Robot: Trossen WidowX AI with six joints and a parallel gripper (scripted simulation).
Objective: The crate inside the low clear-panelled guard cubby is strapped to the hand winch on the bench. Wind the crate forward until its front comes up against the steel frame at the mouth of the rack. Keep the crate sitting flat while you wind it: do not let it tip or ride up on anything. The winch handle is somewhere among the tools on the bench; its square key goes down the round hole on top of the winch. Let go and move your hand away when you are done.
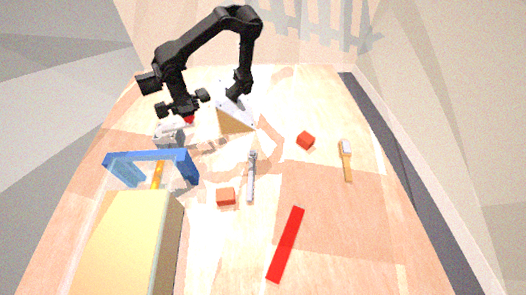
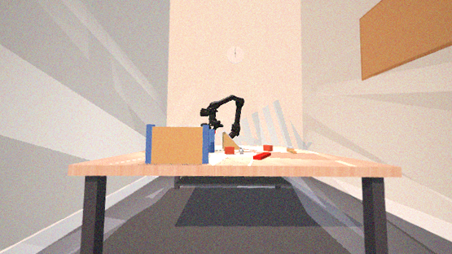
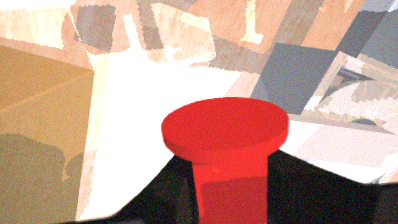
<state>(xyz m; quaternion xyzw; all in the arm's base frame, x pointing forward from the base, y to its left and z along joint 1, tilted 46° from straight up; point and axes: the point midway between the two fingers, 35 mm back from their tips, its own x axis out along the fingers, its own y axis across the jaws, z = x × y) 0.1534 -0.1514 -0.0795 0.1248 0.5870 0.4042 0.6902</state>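
Note:
My gripper [image 1: 187, 116] [image 3: 216, 143] is shut on the red knob [image 1: 189, 119] [image 3: 225, 122] of the winch handle, with a finger on each side below the knob's wide top. The handle's white arm [image 1: 172, 123] lies over the grey winch [image 1: 168, 139] [image 3: 287, 75]; its key and the round hole are hidden. An orange strap [image 1: 157, 174] runs from the winch side under the blue frame [image 1: 186, 161] [image 2: 205, 148] to the crate. The yellow crate [image 1: 122, 236] [image 2: 177, 145] looks flat behind the clear panels. Its front stands back from the frame, with a gap between them.
A tan wedge [image 1: 231, 123] [image 3: 45, 97] stands beside the gripper, near the arm's base. Red blocks [image 1: 225, 196] [image 1: 306, 140] [image 2: 267, 147], a grey wrench-like tool [image 1: 251, 180], a wooden-handled tool [image 1: 347, 166] and a red bar [image 1: 285, 244] [image 2: 262, 156] lie on the bench.

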